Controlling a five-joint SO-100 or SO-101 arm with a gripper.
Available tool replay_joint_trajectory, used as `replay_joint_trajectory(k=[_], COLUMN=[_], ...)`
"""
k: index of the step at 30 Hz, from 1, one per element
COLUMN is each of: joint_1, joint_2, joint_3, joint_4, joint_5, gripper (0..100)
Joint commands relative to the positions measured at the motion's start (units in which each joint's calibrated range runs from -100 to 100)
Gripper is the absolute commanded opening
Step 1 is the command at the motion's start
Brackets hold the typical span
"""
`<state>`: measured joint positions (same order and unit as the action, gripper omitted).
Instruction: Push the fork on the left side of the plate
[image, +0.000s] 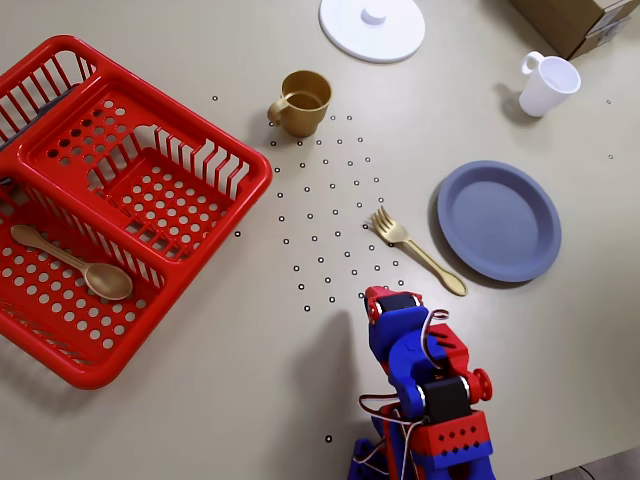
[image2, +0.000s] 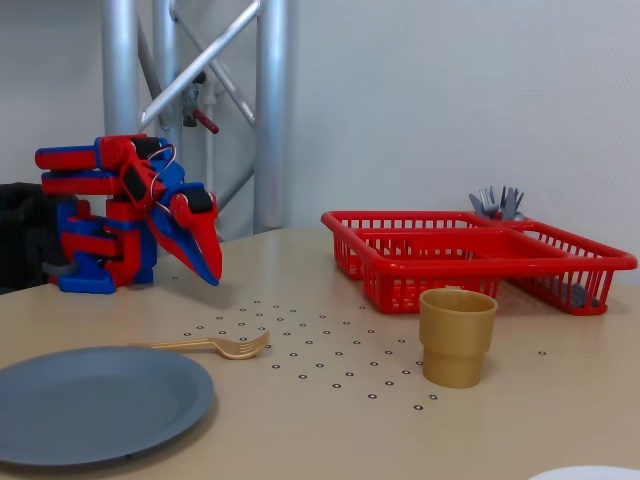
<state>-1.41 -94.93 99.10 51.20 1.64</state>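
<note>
Nearest the arm's base in the overhead view, the pincer (image: 392, 300) hangs folded above the table (image: 250, 400), tips pressed together, holding nothing. Judging by this, the approach has not begun; next it must lower beside the fork (image: 416, 250). That small gold fork lies flat, just left of the plate (image: 498, 220), tines pointing away.

Overhead looks straight down; fixed view sits low, facing the arm (image2: 125, 215).
</note>
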Motion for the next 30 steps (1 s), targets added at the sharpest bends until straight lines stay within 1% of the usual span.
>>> replay_joint_trajectory(k=[1, 3, 6, 12, 16, 21, 24, 27, 30], joint_1=[0.8, 0.5, 0.3, 1.3, 0.0, -1.4, -2.3, -3.3, -4.1], joint_2=[-0.8, -0.8, -0.8, -0.8, -0.8, -0.8, 1.3, 7.4, 14.9], joint_3=[0.8, 0.8, 0.8, 0.8, 0.8, 0.2, -3.4, -10.1, -18.7], joint_4=[0.3, 0.3, 0.3, 0.3, 0.3, -0.1, 0.0, 0.0, 0.0], joint_5=[0.1, 0.8, 1.1, -0.1, 1.5, 2.2, 3.9, 5.6, 6.1], gripper=[0, 2, 3, 0, 0, 0, 0, 0, 0])
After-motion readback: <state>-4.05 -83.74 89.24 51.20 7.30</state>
